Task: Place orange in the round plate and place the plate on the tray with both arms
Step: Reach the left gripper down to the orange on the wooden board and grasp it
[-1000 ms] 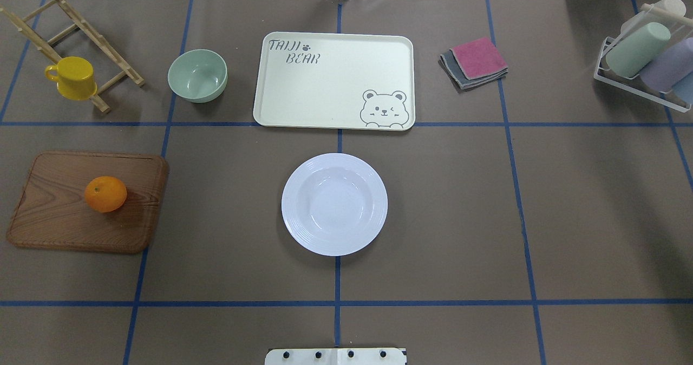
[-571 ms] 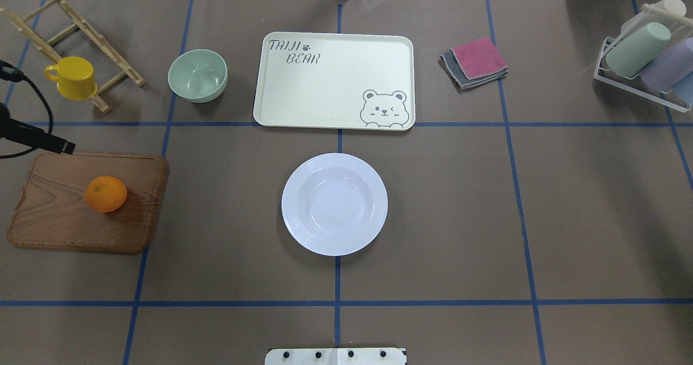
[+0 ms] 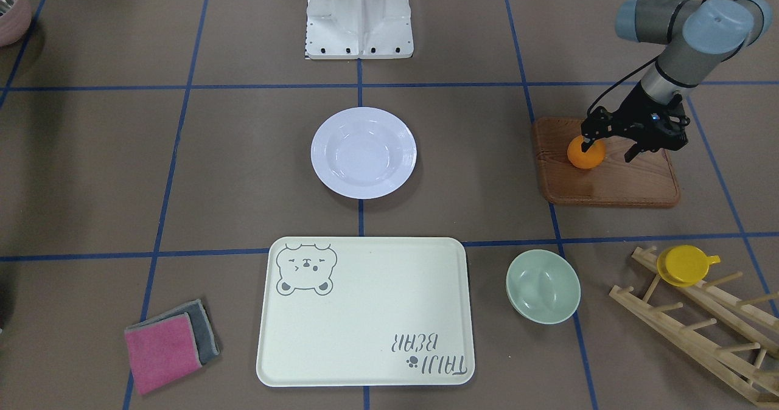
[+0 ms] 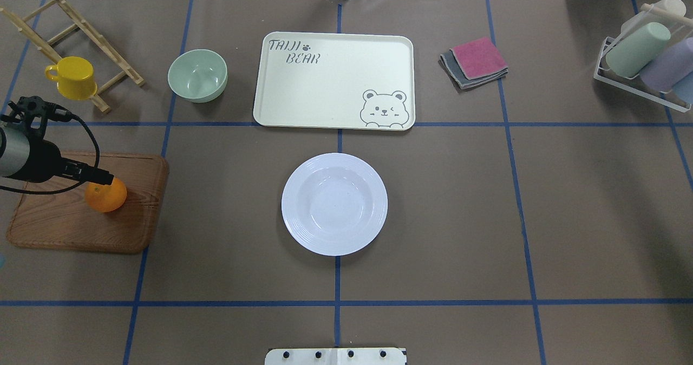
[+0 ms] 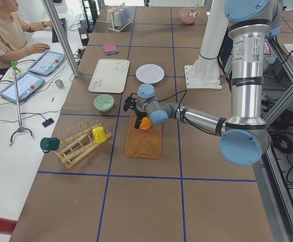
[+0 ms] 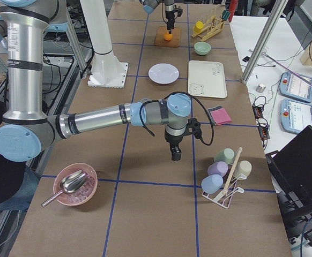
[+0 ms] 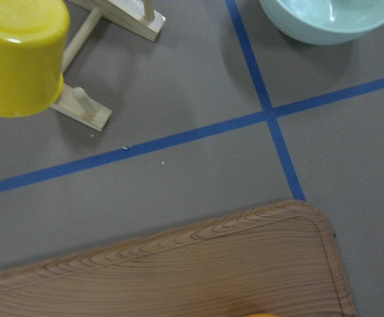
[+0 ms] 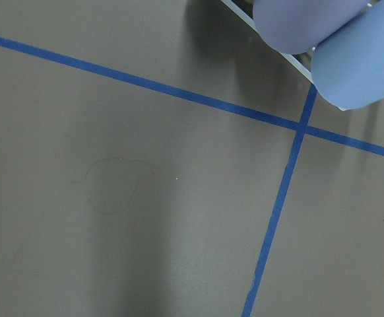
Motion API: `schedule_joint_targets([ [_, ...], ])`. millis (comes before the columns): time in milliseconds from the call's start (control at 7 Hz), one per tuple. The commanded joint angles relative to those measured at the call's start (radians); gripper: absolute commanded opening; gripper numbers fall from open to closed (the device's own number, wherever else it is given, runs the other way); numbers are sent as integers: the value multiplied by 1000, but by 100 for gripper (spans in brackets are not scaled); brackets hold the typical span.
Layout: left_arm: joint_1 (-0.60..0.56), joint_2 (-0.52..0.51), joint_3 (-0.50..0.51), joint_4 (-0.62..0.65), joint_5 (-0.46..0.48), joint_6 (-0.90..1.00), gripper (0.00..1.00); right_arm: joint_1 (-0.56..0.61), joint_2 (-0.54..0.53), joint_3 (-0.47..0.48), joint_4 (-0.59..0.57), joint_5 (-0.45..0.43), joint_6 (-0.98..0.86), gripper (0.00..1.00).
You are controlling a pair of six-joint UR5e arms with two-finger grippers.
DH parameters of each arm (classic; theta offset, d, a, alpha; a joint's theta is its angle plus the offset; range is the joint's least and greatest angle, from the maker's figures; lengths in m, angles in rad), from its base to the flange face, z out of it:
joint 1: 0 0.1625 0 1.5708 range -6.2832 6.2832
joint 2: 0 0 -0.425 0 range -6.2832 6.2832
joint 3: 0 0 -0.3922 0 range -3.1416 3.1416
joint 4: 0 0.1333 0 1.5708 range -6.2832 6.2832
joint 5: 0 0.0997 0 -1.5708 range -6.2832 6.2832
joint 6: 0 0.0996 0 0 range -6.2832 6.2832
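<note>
The orange (image 4: 108, 198) is showing bright orange on the brown wood-grained board (image 4: 65, 229). The round plate (image 4: 334, 204) is gleaming white. At its twelve o'clock, the tray (image 4: 325, 83) is showing cream with grey bear and lettering.

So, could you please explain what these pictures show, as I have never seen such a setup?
This is a robot with two silver-grey arms at a blue-taped brown table, each ending in a black two-finger gripper. The pictures come from overhead, from across the table, from both table ends, and from each wrist. The left gripper, open, hangs over the small bright orange fruit on the brown wooden board, gripping nothing. The white round plate and cream bear-print tray lie mid-table. The right gripper hangs near a cup rack.
</note>
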Motion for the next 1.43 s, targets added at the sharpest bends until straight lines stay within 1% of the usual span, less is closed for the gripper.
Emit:
schedule_joint_targets([
  [0, 27, -5, -3, -1, -1, -67, 100, 0, 0, 0, -1, 0, -1, 100],
  [143, 53, -7, 2, -1, 5, -77, 100, -1, 0, -2, 0, -2, -1, 100],
  [714, 76, 2, 6, 1, 34, -77, 99, 0, 0, -2, -1, -2, -1, 100],
  [857, 77, -1, 9, 1, 36, -74, 90, -1, 0, -5, -1, -2, -1, 100],
  [1000, 77, -7, 6, 1, 36, -69, 35, -1, 0, -5, -1, -2, 1, 100],
  [1143, 73, -8, -22, 2, 28, -68, 0, 0, 0, -5, -1, -2, 1, 100],
  [1286, 73, -17, -90, 37, 4, -75, 0, 0, 0, -5, -1, -2, 1, 100],
])
